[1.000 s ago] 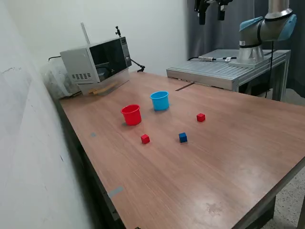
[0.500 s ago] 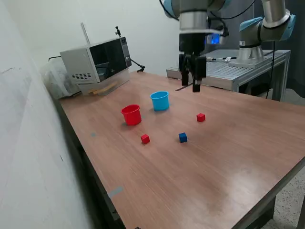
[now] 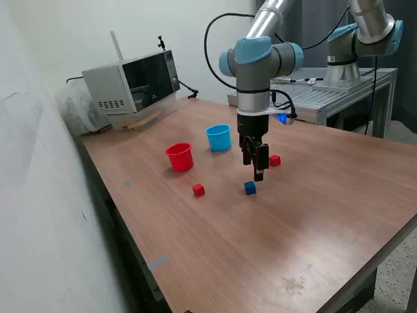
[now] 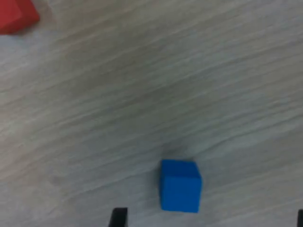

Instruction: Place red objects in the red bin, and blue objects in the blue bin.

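A dark blue cube (image 3: 250,188) (image 4: 180,185) lies on the wooden table (image 3: 313,215). My gripper (image 3: 255,168) (image 4: 209,221) hangs just above it, open, with nothing between its fingers; only the fingertips (image 4: 118,217) show at the wrist view's edge. One red cube (image 3: 198,190) lies toward the exterior view's left of the blue cube. Another red cube (image 3: 275,160) (image 4: 14,14) sits just behind the gripper. The red cup (image 3: 180,156) and the light-blue cup (image 3: 219,137) stand upright side by side, farther back.
A microwave (image 3: 133,81) stands at the table's far corner by the wall. A grey metal stand (image 3: 306,98) carrying the arm's base adjoins the table at the back, on the exterior view's right. The table's front edge (image 3: 365,267) is well away.
The arm has swung in from high at the back and come down over the table to just above the blue cube. No cube or cup has moved.
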### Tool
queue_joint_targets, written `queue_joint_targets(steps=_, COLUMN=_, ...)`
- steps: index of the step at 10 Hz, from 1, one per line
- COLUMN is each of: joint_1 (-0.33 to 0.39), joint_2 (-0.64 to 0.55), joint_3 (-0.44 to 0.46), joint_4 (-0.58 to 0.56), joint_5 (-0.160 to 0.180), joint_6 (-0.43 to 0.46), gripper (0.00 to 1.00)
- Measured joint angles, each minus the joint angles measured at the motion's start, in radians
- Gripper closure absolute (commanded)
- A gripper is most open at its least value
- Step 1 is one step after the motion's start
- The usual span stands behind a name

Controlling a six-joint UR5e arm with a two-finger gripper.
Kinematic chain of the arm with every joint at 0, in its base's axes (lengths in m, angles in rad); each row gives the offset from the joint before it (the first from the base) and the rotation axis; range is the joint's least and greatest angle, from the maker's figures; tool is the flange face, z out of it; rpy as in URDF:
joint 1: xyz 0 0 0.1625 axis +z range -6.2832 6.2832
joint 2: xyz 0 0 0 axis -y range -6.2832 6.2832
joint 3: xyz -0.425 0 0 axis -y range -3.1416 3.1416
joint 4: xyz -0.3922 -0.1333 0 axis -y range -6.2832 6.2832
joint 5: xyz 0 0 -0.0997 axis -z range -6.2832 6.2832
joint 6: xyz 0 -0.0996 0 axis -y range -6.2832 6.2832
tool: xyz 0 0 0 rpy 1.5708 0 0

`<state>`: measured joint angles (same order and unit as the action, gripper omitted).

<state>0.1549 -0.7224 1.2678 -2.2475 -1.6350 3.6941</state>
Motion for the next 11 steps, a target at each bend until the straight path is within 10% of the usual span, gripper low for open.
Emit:
queue_joint_targets(steps=9, joint_1=-0.027, joint_2=0.048, joint_3=0.012, joint_4=-0.037, joint_5=-0.005, joint_6=-0.078, gripper=0.00)
queue_joint_targets(steps=10, joint_1=-0.023, joint_2=0.050, joint_3=0.010, joint_4=-0.038, joint_5=-0.004, joint_6=-0.089, gripper=1.00)
queue_joint_targets(steps=11, joint_1=-0.021, joint_2=0.051, joint_3=0.010, joint_4=-0.039, joint_5=-0.004, joint_6=-0.098, gripper=1.00)
